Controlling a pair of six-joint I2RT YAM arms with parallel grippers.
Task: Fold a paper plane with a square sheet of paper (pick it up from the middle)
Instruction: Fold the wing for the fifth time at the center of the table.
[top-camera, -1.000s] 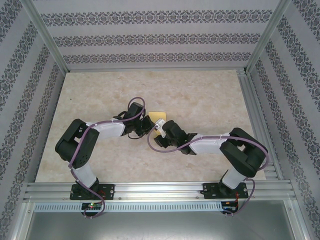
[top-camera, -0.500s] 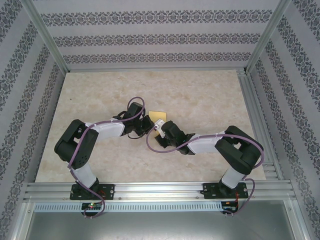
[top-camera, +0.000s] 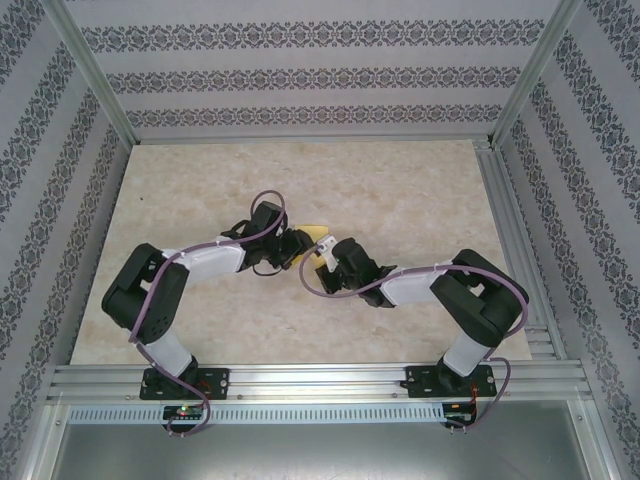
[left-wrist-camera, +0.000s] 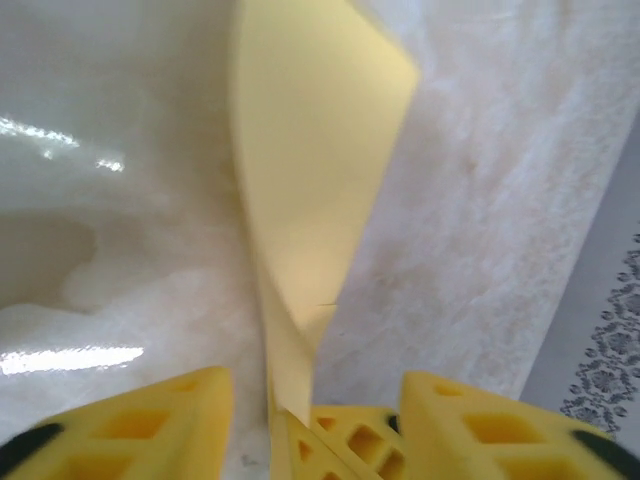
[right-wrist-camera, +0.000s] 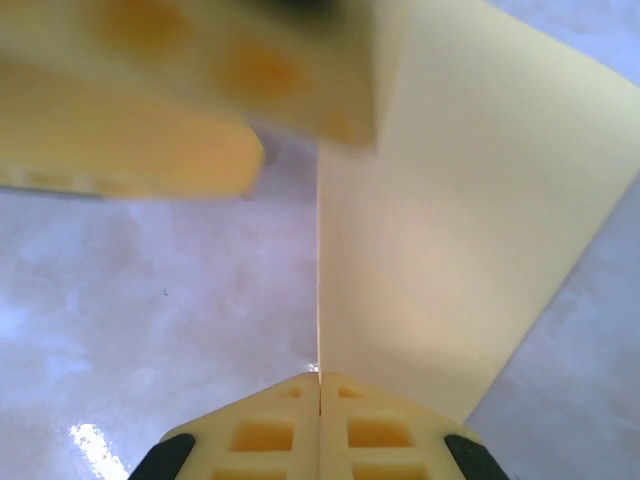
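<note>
Left gripper (left-wrist-camera: 317, 392) has let go, jaws now spread
Right gripper (right-wrist-camera: 320, 392) now pinches the square sheet of paper (right-wrist-camera: 450, 200), lower centre, seemingly taking over the fold

Pale marbled tabletop (top-camera: 400, 180), damask-striped walls (top-camera: 300, 75), aluminium frame rails (top-camera: 300, 380).

The square sheet of paper (top-camera: 318, 234) is plain pale yellow, a small patch just above the centre of the top view. In the left wrist view the sheet (left-wrist-camera: 310, 150) stands on edge, folded, tapering from upper centre down to the bottom edge. In the right wrist view the sheet (right-wrist-camera: 470, 230) spreads over the right half, with a straight vertical edge at mid-frame.
</note>
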